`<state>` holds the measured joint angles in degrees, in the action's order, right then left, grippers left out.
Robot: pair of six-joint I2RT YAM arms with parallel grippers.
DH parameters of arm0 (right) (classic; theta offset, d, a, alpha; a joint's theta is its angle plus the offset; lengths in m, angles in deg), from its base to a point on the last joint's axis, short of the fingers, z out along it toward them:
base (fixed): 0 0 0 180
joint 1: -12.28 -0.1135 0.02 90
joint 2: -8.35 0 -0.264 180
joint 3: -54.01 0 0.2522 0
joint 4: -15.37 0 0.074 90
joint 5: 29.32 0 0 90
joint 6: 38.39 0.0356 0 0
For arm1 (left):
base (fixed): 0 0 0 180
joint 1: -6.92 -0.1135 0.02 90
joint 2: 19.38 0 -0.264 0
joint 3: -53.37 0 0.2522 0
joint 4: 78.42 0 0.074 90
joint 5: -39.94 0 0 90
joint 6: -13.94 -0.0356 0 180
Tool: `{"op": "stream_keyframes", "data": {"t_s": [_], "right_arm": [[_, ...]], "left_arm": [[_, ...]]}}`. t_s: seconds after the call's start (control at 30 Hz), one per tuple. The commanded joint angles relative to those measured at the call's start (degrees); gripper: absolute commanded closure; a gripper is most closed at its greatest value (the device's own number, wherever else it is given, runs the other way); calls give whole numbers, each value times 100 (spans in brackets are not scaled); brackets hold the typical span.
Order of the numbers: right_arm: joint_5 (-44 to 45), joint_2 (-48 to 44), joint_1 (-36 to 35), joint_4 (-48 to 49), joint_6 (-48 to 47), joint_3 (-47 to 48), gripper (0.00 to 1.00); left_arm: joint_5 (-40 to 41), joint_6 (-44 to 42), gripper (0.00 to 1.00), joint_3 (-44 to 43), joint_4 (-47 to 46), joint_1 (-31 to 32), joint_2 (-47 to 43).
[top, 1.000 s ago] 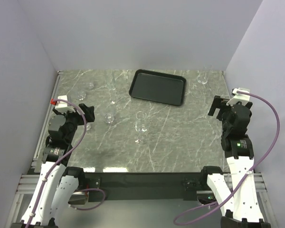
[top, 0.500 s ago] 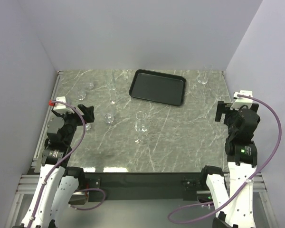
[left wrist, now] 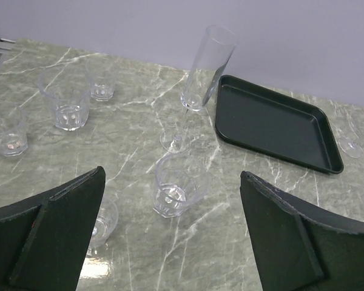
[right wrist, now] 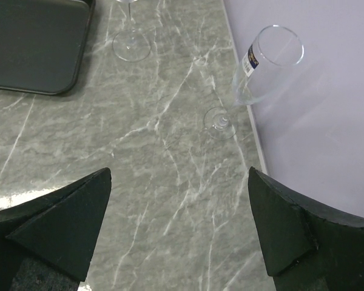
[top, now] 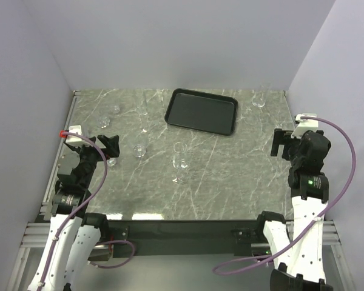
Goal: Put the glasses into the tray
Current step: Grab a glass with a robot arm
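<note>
Black and bare, the tray [top: 201, 112] sits far back on the marble table [top: 230, 182]; the glasses [top: 181, 159] all stand outside it, mostly to its left; left gripper [left wrist: 171, 179] and right gripper [right wrist: 179, 176] gape apart, holding nothing; by my reckoning the whole job remains.

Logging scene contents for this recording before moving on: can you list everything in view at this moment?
table: one, grey-green marble, whole work surface.
tray: one, black, empty, far middle of the table.
tumblers: five, clear, left part of the table.
flute: one, clear, left of the tray.
stemmed glasses: three, clear; one mid-table, one right of the tray, one at the right edge.
arms: two, black and white, near edge.
left tool: one, black, open and empty, left side.
right tool: one, black, open and empty, right side.
</note>
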<state>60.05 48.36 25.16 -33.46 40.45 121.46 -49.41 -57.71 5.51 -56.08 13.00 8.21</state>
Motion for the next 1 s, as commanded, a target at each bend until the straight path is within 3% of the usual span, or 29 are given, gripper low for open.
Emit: {"op": "stream_keyframes", "data": {"t_s": [0.0, 0.5, 0.97], "right_arm": [[-96, 77, 91, 158, 245, 274, 0], [-1053, 754, 680, -298, 562, 765, 0], [-958, 798, 1347, -598, 597, 941, 0]], "left_arm": [[-82, 46, 1, -228, -102, 24, -8], [-134, 37, 1, -263, -85, 33, 141], [102, -68, 1, -333, 39, 331, 185]]}}
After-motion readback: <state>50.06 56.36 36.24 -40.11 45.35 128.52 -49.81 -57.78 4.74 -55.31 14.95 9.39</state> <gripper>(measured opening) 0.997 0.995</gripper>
